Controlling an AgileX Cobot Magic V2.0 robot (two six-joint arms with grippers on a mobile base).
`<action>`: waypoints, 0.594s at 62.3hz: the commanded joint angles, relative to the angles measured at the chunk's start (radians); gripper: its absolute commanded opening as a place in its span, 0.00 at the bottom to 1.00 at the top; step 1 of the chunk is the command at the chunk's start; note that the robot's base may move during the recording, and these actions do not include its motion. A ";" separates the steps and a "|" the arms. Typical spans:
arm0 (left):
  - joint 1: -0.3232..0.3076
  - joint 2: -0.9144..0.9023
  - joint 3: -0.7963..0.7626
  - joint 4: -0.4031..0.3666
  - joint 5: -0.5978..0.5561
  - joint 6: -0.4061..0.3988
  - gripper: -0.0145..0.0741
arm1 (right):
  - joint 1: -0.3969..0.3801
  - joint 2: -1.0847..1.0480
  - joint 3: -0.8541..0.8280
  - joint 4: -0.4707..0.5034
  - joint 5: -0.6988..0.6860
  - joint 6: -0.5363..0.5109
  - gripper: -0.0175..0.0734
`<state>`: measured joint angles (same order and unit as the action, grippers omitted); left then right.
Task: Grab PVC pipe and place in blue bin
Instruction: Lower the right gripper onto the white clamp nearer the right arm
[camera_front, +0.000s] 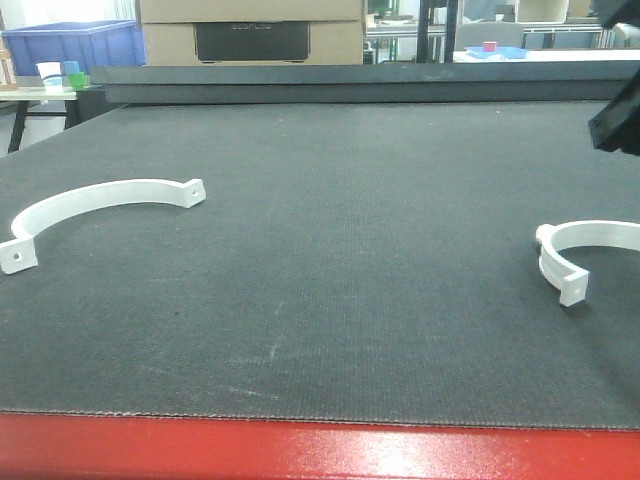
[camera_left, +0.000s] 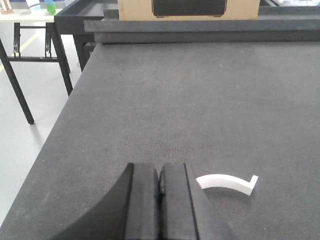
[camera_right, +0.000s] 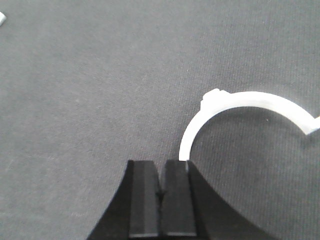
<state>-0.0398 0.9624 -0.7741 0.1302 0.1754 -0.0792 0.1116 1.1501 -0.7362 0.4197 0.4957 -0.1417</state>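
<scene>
Front view: left PVC arc (camera_front: 100, 203) and right PVC arc (camera_front: 590, 238) well apart on dark mat (camera_front: 320, 300); blue bin (camera_front: 75, 45) far left.
Left wrist view: left gripper (camera_left: 160, 187), jaws pressed together, empty; left PVC arc just right.
Right wrist view: right gripper (camera_right: 160, 192), jaws likewise together, empty; right PVC arc's end just beside.
Advised: open wide, straddle band, then close.

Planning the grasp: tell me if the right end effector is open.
Shut: right end effector fingers touch; white clamp lies outside.

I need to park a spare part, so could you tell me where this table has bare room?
The dark grey mat is bare between the large white curved plastic clamp at left and the smaller white curved clamp at right, and along the red front edge. Tightest spot: around the smaller clamp.
</scene>
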 joint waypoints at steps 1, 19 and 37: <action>-0.001 0.029 -0.009 0.006 0.002 -0.001 0.04 | 0.003 0.023 -0.028 -0.009 -0.003 -0.009 0.03; -0.001 0.178 -0.009 0.004 0.047 -0.005 0.15 | 0.003 0.061 -0.074 -0.014 0.018 -0.009 0.39; -0.001 0.275 -0.084 -0.050 0.045 -0.007 0.44 | 0.003 0.102 -0.074 -0.017 0.038 -0.009 0.44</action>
<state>-0.0398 1.2172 -0.8185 0.0893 0.2375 -0.0792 0.1116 1.2360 -0.8051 0.4112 0.5375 -0.1441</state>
